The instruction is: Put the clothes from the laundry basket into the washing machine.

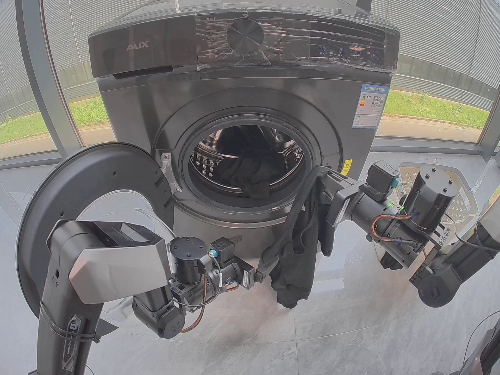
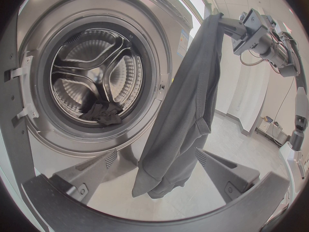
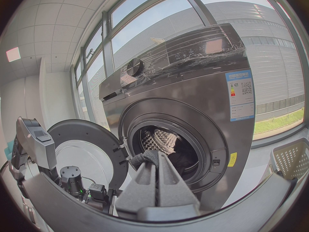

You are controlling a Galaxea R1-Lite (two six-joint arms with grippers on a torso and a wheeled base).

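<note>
The washing machine (image 1: 245, 105) stands in front of me, and its round door (image 1: 88, 204) is swung open to the left. A dark garment (image 1: 252, 175) lies in the drum (image 2: 96, 71). My right gripper (image 1: 320, 176) is shut on the top of a black garment (image 1: 299, 246), just outside the lower right rim of the drum opening. The cloth hangs down toward the floor. My left gripper (image 1: 263, 269) is open low in front of the machine. The hanging black garment (image 2: 183, 113) drops between its spread fingers (image 2: 99, 165).
The white laundry basket (image 1: 461, 199) sits on the floor to the right of the machine, behind my right arm. Grey tiled floor (image 1: 338, 334) lies open in front of the machine. Glass walls surround the machine at the back and sides.
</note>
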